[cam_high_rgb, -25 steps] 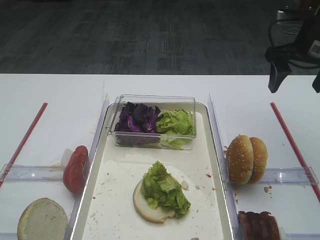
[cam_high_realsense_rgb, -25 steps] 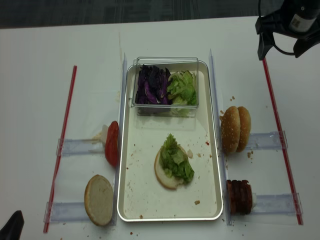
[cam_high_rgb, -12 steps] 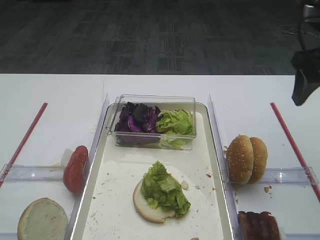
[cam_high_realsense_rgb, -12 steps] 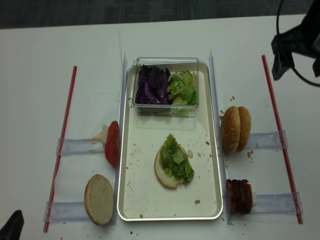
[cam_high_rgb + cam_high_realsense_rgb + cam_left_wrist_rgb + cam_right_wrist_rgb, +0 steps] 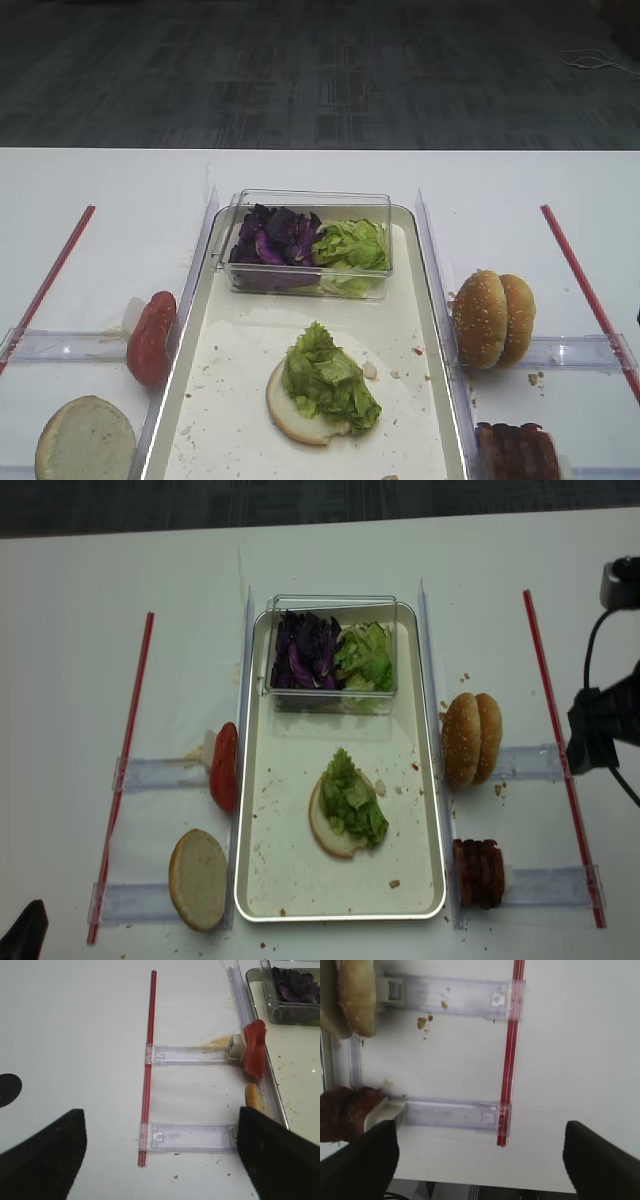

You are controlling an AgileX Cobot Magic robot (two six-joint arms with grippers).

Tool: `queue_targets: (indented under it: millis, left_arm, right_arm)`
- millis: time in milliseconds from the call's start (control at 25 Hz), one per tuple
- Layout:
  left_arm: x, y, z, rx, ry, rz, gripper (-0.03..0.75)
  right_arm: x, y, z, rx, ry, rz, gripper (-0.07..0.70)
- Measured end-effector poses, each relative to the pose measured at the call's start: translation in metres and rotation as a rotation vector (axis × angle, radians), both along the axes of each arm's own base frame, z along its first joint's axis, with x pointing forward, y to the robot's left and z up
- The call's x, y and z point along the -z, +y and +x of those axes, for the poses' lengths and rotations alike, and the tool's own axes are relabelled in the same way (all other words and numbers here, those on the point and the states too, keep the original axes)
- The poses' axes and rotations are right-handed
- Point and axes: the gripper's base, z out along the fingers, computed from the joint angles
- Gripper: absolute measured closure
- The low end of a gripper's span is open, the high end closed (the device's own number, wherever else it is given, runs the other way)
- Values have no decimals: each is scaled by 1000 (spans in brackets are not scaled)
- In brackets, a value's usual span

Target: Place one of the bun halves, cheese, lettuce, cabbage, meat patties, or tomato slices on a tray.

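The cream tray [image 5: 428, 300] [image 5: 434, 810] holds a bun half [image 5: 292, 412] topped with lettuce [image 5: 328, 378] [image 5: 352, 798]. A clear box on it keeps cabbage [image 5: 272, 235] and more lettuce [image 5: 350, 245]. To the right stand two bun halves [image 5: 492, 318] [image 5: 355, 995] and the meat patties [image 5: 515, 450] [image 5: 345, 1112]. On the left are tomato slices [image 5: 150, 338] [image 5: 254, 1047] and a flat bun half [image 5: 85, 440]. My right gripper [image 5: 480, 1160] is open and empty, right of the upright buns. My left gripper [image 5: 160, 1160] is open, empty, over the table's near left. Cheese is out of view.
Red strips [image 5: 125, 770] [image 5: 560, 750] run down both sides of the table. Clear plastic rails [image 5: 150, 773] [image 5: 545, 885] hold the food stacks beside the tray. The table's front edge [image 5: 470, 1185] lies well to the near side of the right gripper.
The right gripper has travelled from the back right corner toward the near side along the right red strip and left the plain exterior view. Nothing else moved.
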Motion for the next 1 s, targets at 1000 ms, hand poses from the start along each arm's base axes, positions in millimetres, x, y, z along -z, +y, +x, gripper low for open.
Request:
queue_targets:
  millis: [1000]
  left_arm:
    - [0,0,0,0,2,0,116]
  right_arm:
    - [-2,-4,-147,1,-540,-55,-58]
